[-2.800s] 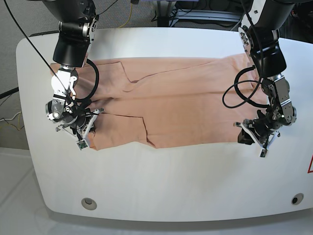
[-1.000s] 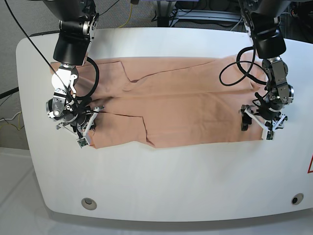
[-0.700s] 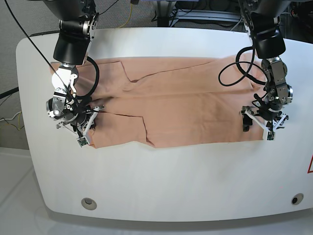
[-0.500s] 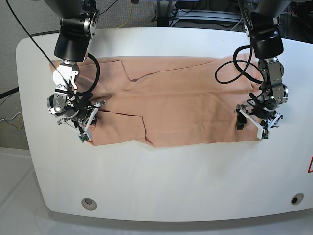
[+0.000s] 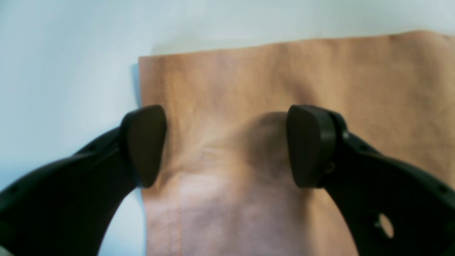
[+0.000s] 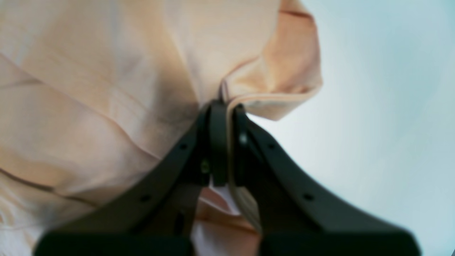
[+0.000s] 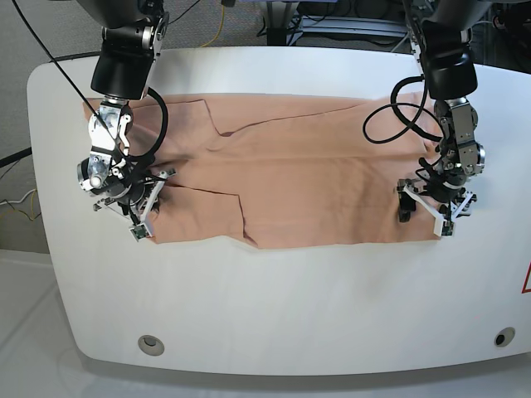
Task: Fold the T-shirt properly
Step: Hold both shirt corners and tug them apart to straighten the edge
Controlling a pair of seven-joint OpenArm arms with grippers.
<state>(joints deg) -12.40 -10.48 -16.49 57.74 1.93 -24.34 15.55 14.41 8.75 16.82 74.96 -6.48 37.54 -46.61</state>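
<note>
The peach T-shirt (image 7: pixel 299 174) lies spread wide across the white table (image 7: pixel 290 307), wrinkled, with a folded flap at its front left. At the right of the base view, my left gripper (image 7: pixel 424 217) stands open over the shirt's front right corner. In the left wrist view my left gripper (image 5: pixel 226 145) straddles the hemmed edge of the T-shirt (image 5: pixel 320 71), one finger (image 5: pixel 144 142) at the hem and the other on the cloth. My right gripper (image 7: pixel 139 225) at the left is shut on the shirt's edge. The right wrist view shows my right gripper (image 6: pixel 224 117) pinching a fold of the T-shirt (image 6: pixel 106 89).
Black cable loops (image 7: pixel 390 116) hang from both arms above the cloth. Two round holes (image 7: pixel 150 342) sit near the table's front edge. A red mark (image 7: pixel 526 282) shows at the right border. Cables and equipment lie behind the table.
My left gripper has moved from beside the shirt's right edge inward over its corner and opened wider. The right gripper, still shut on the cloth, has shifted slightly toward the back.
</note>
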